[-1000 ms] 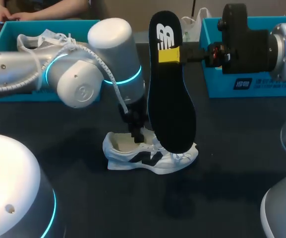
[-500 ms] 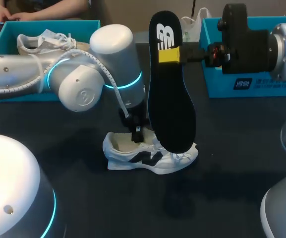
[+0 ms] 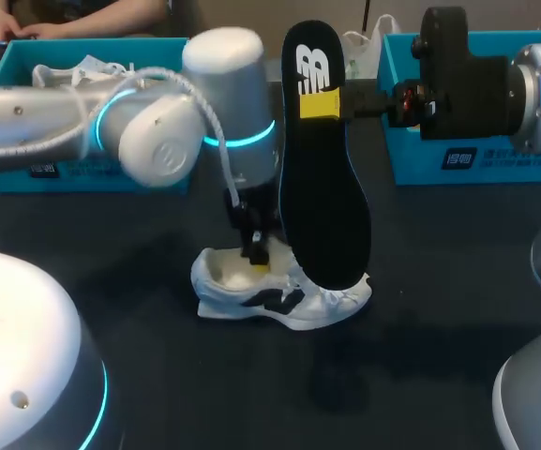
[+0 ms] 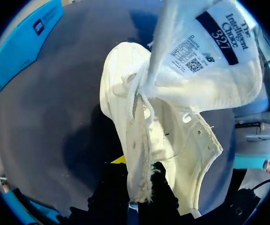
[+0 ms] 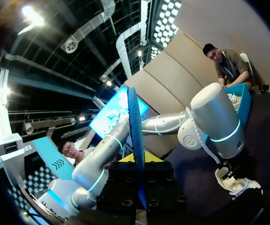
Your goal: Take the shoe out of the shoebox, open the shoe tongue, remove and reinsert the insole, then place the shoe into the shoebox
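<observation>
A white shoe (image 3: 284,298) with a dark side logo lies on the black table, toe to the right. My left gripper (image 3: 256,255) reaches down into its opening. In the left wrist view my left gripper (image 4: 137,180) is shut on the upper edge of the shoe (image 4: 172,140), whose tongue (image 4: 209,61) stands up and shows its label. My right gripper (image 3: 331,103) is shut on the black insole (image 3: 324,197), held upright above the shoe's toe. The right wrist view shows the insole (image 5: 135,140) edge-on between the right gripper's (image 5: 137,171) fingers, with the shoe (image 5: 235,183) far below.
A teal shoebox (image 3: 17,176) at the back left holds another white shoe (image 3: 82,77). A second teal box (image 3: 458,159) stands at the back right, with a white bag (image 3: 359,45) beside it. White arm bases (image 3: 17,366) fill the front corners.
My left gripper has closed on the shoe's edge. The shoe has shifted slightly left. The left arm's elbow has swung right. The right arm and insole have not moved.
</observation>
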`<state>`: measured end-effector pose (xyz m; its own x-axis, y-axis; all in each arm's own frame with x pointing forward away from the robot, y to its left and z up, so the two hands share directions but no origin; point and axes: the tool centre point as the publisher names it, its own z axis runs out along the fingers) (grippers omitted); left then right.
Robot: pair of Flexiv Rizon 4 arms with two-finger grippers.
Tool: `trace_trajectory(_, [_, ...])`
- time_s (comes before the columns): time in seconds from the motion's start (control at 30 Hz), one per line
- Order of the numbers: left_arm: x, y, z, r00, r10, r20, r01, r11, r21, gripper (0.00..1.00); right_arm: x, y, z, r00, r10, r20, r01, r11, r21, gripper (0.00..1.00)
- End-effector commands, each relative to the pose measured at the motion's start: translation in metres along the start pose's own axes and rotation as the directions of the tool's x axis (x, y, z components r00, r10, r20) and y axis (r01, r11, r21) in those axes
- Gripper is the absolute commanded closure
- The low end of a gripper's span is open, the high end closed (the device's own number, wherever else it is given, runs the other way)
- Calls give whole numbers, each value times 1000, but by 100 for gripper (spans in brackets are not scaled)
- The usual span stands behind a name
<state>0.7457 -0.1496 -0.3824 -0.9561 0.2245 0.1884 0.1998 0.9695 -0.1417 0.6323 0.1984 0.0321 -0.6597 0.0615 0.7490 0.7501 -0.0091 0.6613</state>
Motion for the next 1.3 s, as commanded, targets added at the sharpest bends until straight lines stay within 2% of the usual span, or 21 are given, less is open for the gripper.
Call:
trace_trajectory(0.03, [-8,-1,-26,991,102,-90,-105,994,-32,100,-1,1,4,1000,1,2,-1,1000,0,100])
trace_trajectory(0.17, [-13,-1,-32,963,210,-167,-222,974,-53,100,-1,1,4,1000,1,2,-1,1000,0,100])
trace_trajectory(0.23, [-18,-1,-32,912,286,-294,-310,950,-37,100,-1,1,4,1000,1,2,-1,1000,0,100])
trace_trajectory(0.27, [-20,-2,-30,894,312,-321,-349,935,-65,100,-1,1,4,1000,1,2,-1,1000,0,100])
trace_trajectory(0.33, [-18,-4,-31,822,435,-368,-482,875,-44,100,-1,1,4,1000,1,2,-1,1000,0,100])
trace_trajectory(0.4, [-11,-7,-34,722,587,-366,-635,773,-12,100,-1,1,4,1000,1,2,-1,1000,0,100])
trace_trajectory(0.5, [-6,-10,-35,647,679,-348,-733,679,-38,100,-1,1,4,1000,1,2,-1,1000,0,100])
trace_trajectory(0.57, [-7,-11,-36,630,702,-331,-754,655,-48,100,-1,1,4,1000,1,2,-1,1000,0,100])
trace_trajectory(1.2, [-7,-11,-36,630,702,-331,-754,655,-48,100,-1,1,4,1000,1,2,-1,1000,0,100])
trace_trajectory(1.23, [-7,-12,-36,587,737,-335,-790,612,-38,100,-1,1,4,1000,1,2,-1,1000,0,100])
trace_trajectory(1.27, [-8,-15,-35,602,726,-332,-782,619,-65,100,-1,1,4,1000,1,2,-1,1000,0,100])
trace_trajectory(1.3, [-10,-16,-35,581,749,-319,-800,598,-54,100,-1,1,4,1000,1,2,-1,1000,0,100])
